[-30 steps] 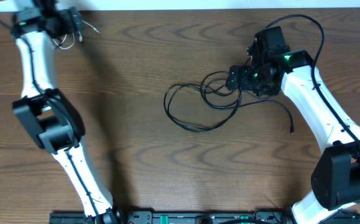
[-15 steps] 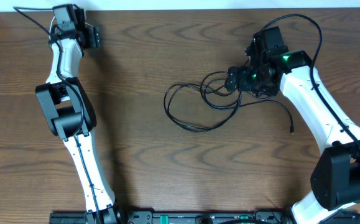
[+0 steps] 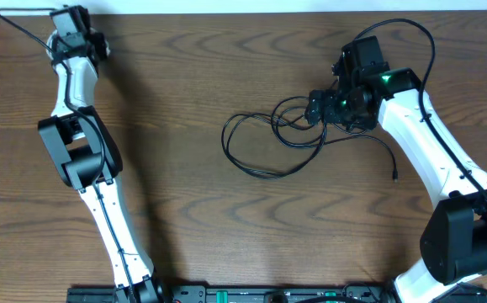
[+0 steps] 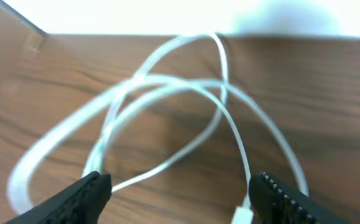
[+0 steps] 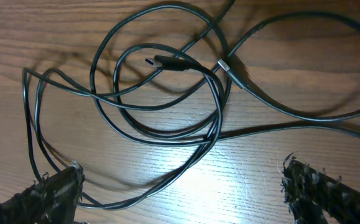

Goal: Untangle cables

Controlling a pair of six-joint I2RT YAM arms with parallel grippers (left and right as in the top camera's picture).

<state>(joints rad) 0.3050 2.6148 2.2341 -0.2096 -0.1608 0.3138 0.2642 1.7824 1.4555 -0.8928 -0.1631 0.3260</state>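
A thin white cable (image 4: 167,93) lies in loose loops on the wooden table near its far left corner, its white plug (image 4: 242,215) close to one finger. My left gripper (image 4: 180,199) hangs over it, open, with a strand and the plug between the fingers and nothing pinched. The black cables (image 3: 268,143) form a tangle of overlapping loops at the table's middle right, with two plugs (image 5: 167,63) inside the loops. My right gripper (image 5: 186,186) stands wide open just above the tangle's right side (image 3: 314,108). A doubled black strand (image 5: 167,177) runs between its fingers, untouched.
A loose black plug end (image 3: 394,175) trails off to the right of the tangle. Thick black robot wires (image 3: 20,18) arc over the right arm (image 3: 411,34) and off the left wrist. The table's far edge (image 3: 226,12) and left edge lie close to the left gripper.
The left arm has swung its wrist further left into the far corner, over the white cable, and its jaws have narrowed a little. The right arm and black cables have not moved.
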